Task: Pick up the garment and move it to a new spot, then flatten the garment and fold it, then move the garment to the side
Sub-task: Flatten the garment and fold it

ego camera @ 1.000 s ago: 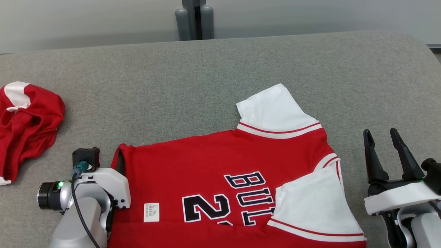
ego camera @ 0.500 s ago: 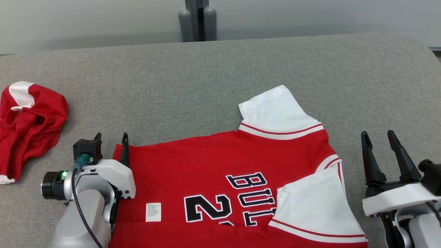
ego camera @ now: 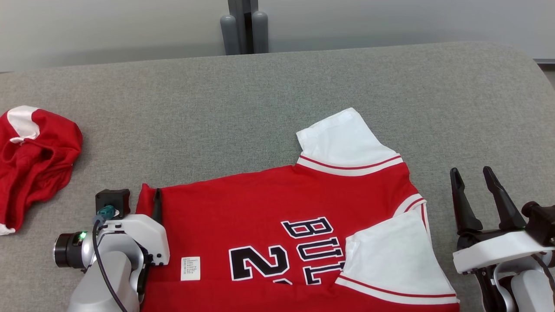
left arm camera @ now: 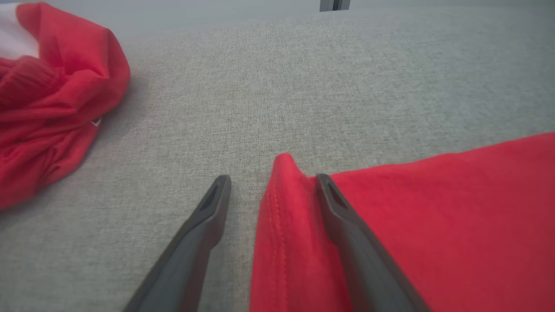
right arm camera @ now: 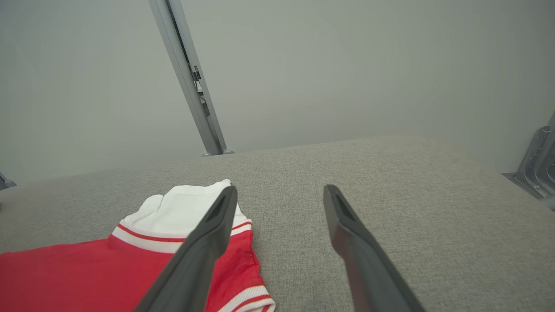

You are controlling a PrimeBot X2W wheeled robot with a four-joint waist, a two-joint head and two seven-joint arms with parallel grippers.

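The garment is a red jersey with white sleeves and dark lettering, spread flat on the grey padded surface. My left gripper sits at its left hem corner and is open. In the left wrist view, my left gripper straddles the raised hem edge: one finger rests on the red cloth, the other on the grey surface. My right gripper hovers open just right of the garment, beside the folded white sleeve. In the right wrist view, my right gripper is apart from the far sleeve.
A second red and white garment lies crumpled at the far left, also in the left wrist view. A grey post stands behind the surface's far edge. The surface rounds off at the right corner.
My left gripper pushed forward with both fingers showing, then drew back and sank onto the hem corner, which now bunches between its fingers. The right gripper has drifted slightly down and left.
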